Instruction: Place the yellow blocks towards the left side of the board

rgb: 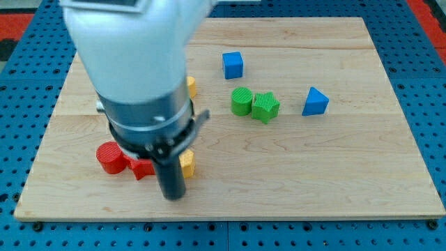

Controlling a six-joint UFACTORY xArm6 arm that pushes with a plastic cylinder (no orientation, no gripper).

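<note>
**Rod tip beside a yellow block, lower left of the board**

No brand, label or writing can be read anywhere in the view.

Counts: two yellow blocks, two red, two green and two blue show on the wooden board, which lies on a blue pegboard.

The arm fills the view's upper left and ends in a dark rod; it carries no jaws, so nothing is gripped. My tip rests near the board's bottom edge, just below and to the left of the lower yellow block, whose exact shape cannot be made out because the rod hides part of it. Whether the tip touches that block cannot be told.

The upper yellow block peeks out from behind the arm's right edge, left of the board's centre; only a sliver shows.

The red cylinder stands to the left of the rod, with a second red block of unclear shape just beside it, against the rod.

The green cylinder and green star touch each other near the centre. The blue cube sits above them, and the blue triangle lies well apart at the right.
</note>
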